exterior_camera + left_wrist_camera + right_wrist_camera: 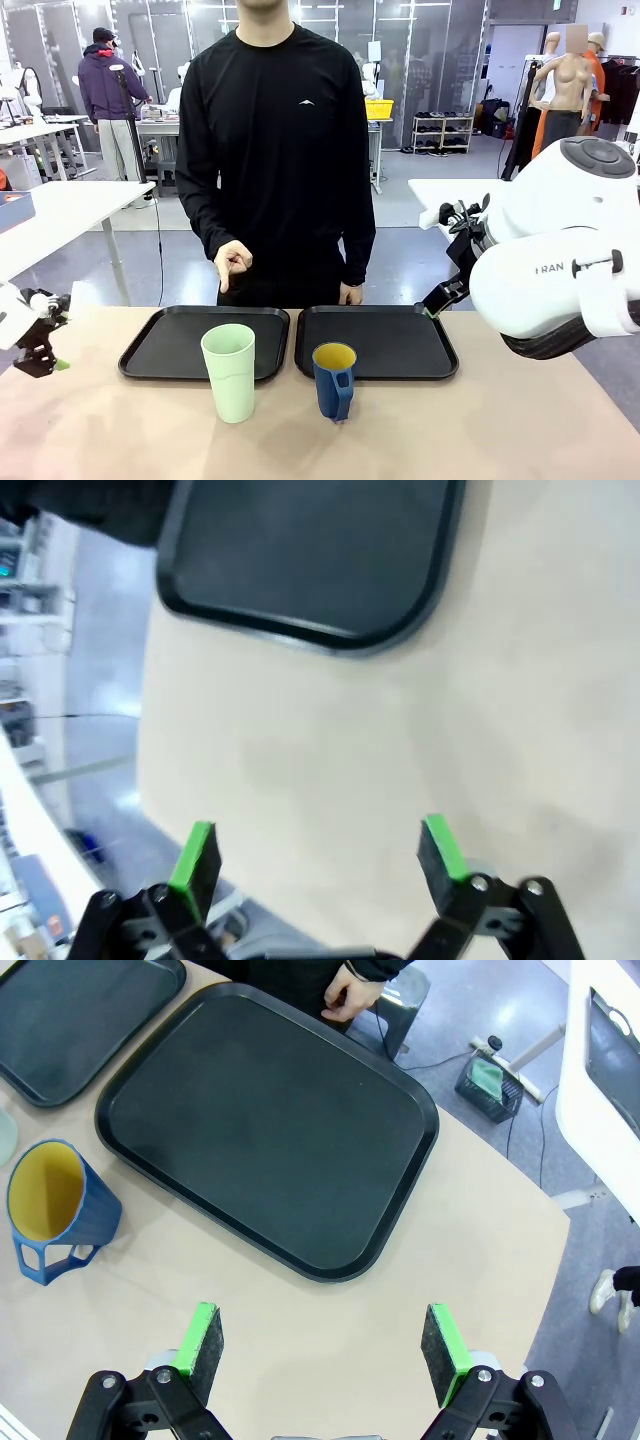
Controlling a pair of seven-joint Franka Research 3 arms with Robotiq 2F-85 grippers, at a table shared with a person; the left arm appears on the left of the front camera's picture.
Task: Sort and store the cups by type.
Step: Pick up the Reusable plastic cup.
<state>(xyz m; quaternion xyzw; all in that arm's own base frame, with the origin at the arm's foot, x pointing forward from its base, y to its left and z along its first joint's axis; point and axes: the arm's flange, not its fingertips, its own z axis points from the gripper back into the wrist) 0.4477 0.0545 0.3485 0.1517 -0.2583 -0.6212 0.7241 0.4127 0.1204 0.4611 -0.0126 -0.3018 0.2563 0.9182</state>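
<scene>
With the left gripper point(318, 845) and right gripper point(322, 1335) both spread wide, holding nothing above the beige table point(500, 430), the mint tumbler point(229, 372) and blue mug point(334, 380) stand upright, mouths up, the mug's handle toward the robot, just before the 2 black trays point(400, 340), with a person point(275, 150) and a grey-floored hall beyond.

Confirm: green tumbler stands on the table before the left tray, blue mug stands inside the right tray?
Wrong: the blue mug stands on the table before the right tray, not inside it, per the front view. The green tumbler part holds.
</scene>
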